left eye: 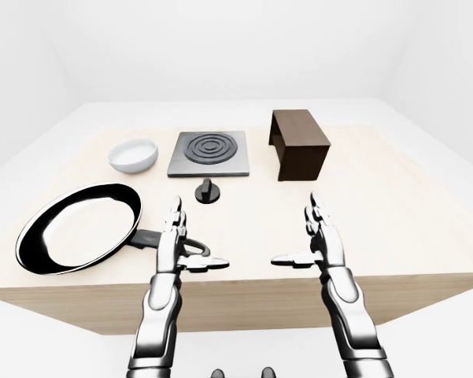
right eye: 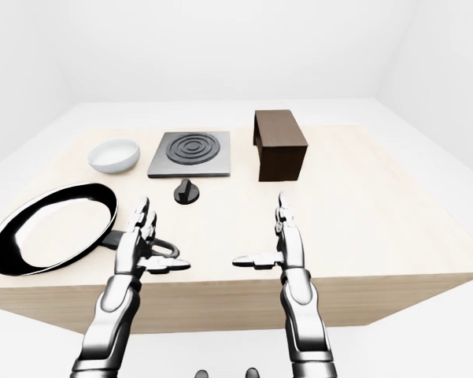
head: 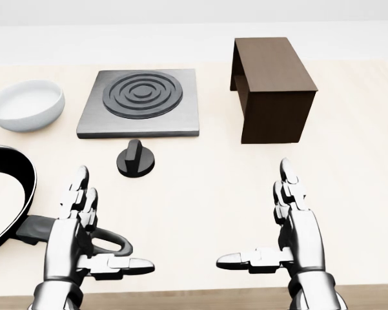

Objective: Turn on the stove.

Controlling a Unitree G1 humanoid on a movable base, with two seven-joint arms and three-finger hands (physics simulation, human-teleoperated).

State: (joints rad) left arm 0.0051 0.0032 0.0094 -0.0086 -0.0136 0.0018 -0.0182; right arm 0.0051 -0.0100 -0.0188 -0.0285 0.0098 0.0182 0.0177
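Observation:
The grey stove plate (head: 141, 103) with dark ring burner lies on the light wooden table (head: 206, 187), upper middle of the head view. Just below it sits its black knob (head: 135, 159), untouched. My left hand (head: 90, 242) hovers open, fingers straight and thumb out, below and left of the knob, over the pan's handle (head: 106, 242). My right hand (head: 277, 236) is open too, well to the right of the knob, holding nothing.
A black frying pan (left eye: 79, 227) lies at the left, its handle under my left hand. A white bowl (head: 27, 104) stands left of the stove. A dark brown box (head: 271, 87) stands to the stove's right.

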